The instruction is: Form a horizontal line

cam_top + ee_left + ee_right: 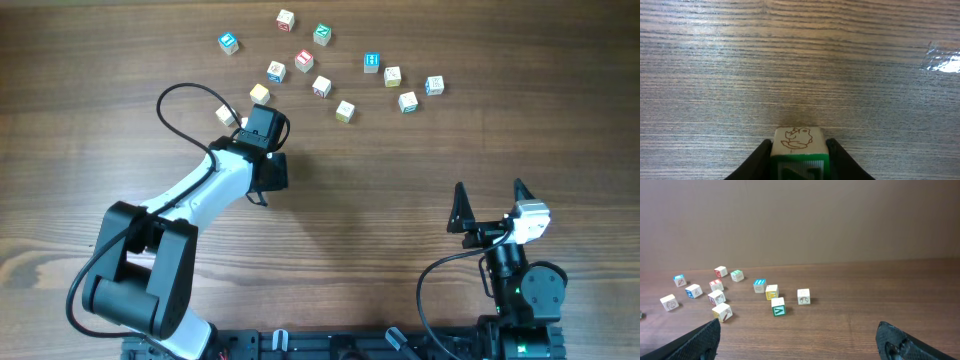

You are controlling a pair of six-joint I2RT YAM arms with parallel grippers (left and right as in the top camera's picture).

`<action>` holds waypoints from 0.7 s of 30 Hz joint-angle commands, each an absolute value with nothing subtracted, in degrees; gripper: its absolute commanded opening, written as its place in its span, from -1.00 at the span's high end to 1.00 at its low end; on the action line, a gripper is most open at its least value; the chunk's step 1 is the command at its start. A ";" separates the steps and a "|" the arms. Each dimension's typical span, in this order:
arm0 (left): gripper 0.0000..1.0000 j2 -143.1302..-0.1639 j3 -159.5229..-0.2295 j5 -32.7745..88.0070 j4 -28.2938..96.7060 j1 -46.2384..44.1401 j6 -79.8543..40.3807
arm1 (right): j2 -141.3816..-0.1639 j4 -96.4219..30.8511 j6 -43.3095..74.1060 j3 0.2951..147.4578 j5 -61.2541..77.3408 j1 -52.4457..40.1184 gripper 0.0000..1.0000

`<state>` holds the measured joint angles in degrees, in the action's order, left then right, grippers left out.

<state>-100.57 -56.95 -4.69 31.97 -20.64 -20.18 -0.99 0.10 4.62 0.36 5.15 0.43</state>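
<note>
My left gripper [800, 161] is shut on a small wooden cube [799, 144] with a green letter face and a cream top carrying a brown drawing. Both fingers press on its sides, just over the table. Overhead, the left gripper [262, 124] sits left of centre, below the scattered cubes, and hides the held cube. No horizontal line is in view; several loose cubes [321, 86] lie scattered across the far part of the table. My right gripper [490, 206] stands open at the near right with nothing between its fingers [702, 339].
A cream cube [260, 94] lies just beyond the left gripper and another cube [225, 114] close to its left. The left arm's black cable [178, 100] loops out to the left. A green-faced cube [779, 307] is the nearest one to the right gripper.
</note>
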 commanded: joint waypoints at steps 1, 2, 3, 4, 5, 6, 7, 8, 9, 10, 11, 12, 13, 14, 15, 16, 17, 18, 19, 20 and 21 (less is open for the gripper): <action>0.42 -101.27 -56.34 -5.48 31.64 -20.78 -19.68 | -0.54 0.38 4.05 0.30 5.89 0.19 -0.99; 0.40 -101.27 -56.34 -5.48 31.64 -20.78 -19.68 | -0.54 0.38 4.05 0.30 5.89 0.19 -1.00; 0.36 -101.27 -56.34 -5.48 31.64 -20.78 -19.68 | -0.54 0.38 4.08 0.30 5.89 0.19 -0.99; 0.33 -101.27 -56.34 -5.48 31.66 -20.78 -19.68 | -0.54 0.38 4.05 0.30 5.89 0.19 -1.00; 0.21 -101.27 -56.34 -5.48 31.66 -20.78 -19.68 | -0.54 0.38 4.08 0.30 5.89 0.19 -1.00; 0.14 -101.27 -56.34 -5.48 31.66 -20.78 -19.68 | -0.54 0.38 4.08 0.30 5.89 0.19 -1.00; 0.08 -101.27 -56.34 -5.48 31.64 -20.78 -19.68 | -0.54 0.38 4.05 0.30 5.89 0.19 -0.99; 0.08 -101.27 -56.34 -5.45 31.66 -20.78 -19.68 | -0.54 0.38 4.05 0.30 5.89 0.19 -1.00; 0.11 -101.27 -56.34 -5.45 31.66 -20.78 -19.68 | -0.54 0.38 4.08 0.30 5.89 0.19 -0.99; 0.13 -101.27 -56.34 -5.45 31.64 -20.78 -19.70 | -0.54 0.38 4.05 0.30 5.89 0.19 -1.00; 0.19 -101.27 -56.34 -5.45 31.64 -20.78 -19.68 | -0.54 0.38 4.05 0.30 5.89 0.19 -0.99; 0.24 -101.27 -56.34 -5.48 31.64 -20.78 -19.68 | -0.54 0.38 4.08 0.30 5.89 0.19 -1.00; 0.25 -101.27 -56.34 -5.50 31.59 -20.78 -19.66 | -0.54 0.38 4.05 0.30 5.89 0.19 -1.00; 0.26 -101.27 -56.34 -5.54 31.46 -20.78 -19.62 | -0.54 0.38 4.05 0.30 5.89 0.19 -0.99; 0.26 -101.27 -56.34 -5.74 31.22 -20.78 -19.20 | -0.54 0.38 4.08 0.30 5.89 0.19 -0.99; 0.27 -101.27 -56.34 -5.72 30.79 -20.78 -17.85 | -0.54 0.38 4.08 0.30 5.89 0.19 -0.99; 0.27 -101.27 -56.34 -5.69 30.52 -20.78 -16.91 | -0.54 0.38 4.05 0.30 5.89 0.19 -1.00; 0.28 -101.27 -56.34 -5.72 30.37 -20.78 -16.86 | -0.54 0.38 4.05 0.30 5.89 0.19 -0.99; 0.28 -101.27 -56.34 -5.69 30.37 -20.78 -16.88 | -0.54 0.38 4.08 0.30 5.89 0.19 -0.99; 0.28 -101.27 -56.34 -5.69 30.41 -20.78 -16.88 | -0.54 0.38 4.08 0.30 5.89 0.19 -1.00; 0.28 -101.27 -56.34 -5.67 30.41 -20.78 -16.91 | -0.54 0.38 4.08 0.30 5.89 0.19 -0.99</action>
